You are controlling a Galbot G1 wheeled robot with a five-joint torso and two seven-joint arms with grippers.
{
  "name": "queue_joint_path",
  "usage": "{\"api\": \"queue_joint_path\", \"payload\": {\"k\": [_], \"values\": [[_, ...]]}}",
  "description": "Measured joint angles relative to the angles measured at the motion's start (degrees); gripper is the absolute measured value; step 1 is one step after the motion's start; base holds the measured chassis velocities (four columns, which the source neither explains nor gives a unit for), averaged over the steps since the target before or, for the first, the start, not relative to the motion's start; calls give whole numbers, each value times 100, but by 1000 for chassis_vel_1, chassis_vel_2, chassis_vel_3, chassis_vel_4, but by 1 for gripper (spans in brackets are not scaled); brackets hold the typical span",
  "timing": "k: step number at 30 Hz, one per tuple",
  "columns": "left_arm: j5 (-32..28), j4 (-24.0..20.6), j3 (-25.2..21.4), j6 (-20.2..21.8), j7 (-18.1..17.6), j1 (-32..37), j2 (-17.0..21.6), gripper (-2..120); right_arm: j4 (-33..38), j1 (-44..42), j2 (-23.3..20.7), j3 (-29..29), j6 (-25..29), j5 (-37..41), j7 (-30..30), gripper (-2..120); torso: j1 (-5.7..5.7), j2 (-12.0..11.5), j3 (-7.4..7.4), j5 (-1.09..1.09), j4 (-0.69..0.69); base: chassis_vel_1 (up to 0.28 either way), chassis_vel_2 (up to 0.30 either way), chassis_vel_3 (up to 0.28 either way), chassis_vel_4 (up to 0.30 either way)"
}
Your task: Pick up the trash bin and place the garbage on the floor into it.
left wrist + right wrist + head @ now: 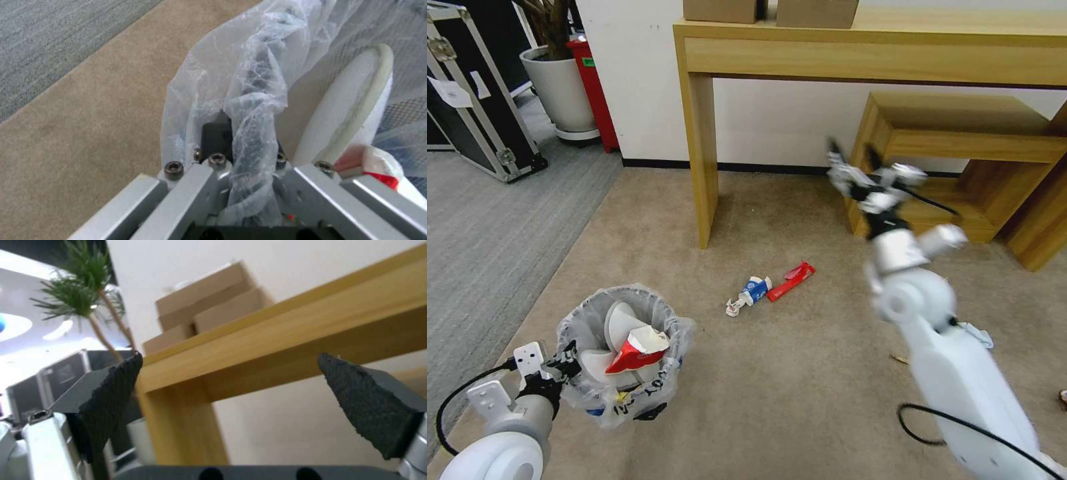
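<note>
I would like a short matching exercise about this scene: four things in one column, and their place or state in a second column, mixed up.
Things:
1. left hand
2. right hand
3. red wrapper
4. white slipper

Place or state:
A. lying on the carpet
B. standing inside the bin
C. open, raised near the wooden table
D. shut on the trash bin rim

Pairs: 1-D, 2-C, 3-A, 4-B
</note>
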Motion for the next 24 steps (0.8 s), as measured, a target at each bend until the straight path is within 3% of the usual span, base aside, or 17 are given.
{"api": "queue_joint_path", "payload": {"k": [3,12,24], "values": [[-4,-44,7,-1,2,14,27,1,243,-758,30,501,97,-534,-153,100,0,0,0,-1,2,0,0,0,0],[-6,-72,-16,-24,19,28,99,1,326,-1900,417,591,-15,-1420,468,100,0,0,0,-2,2,0,0,0,0],[-5,-105,-25,-60,51,47,125,1,170,-2164,936,380,-41,-1841,937,100,0,0,0,-2,3,0,0,0,0]]}}
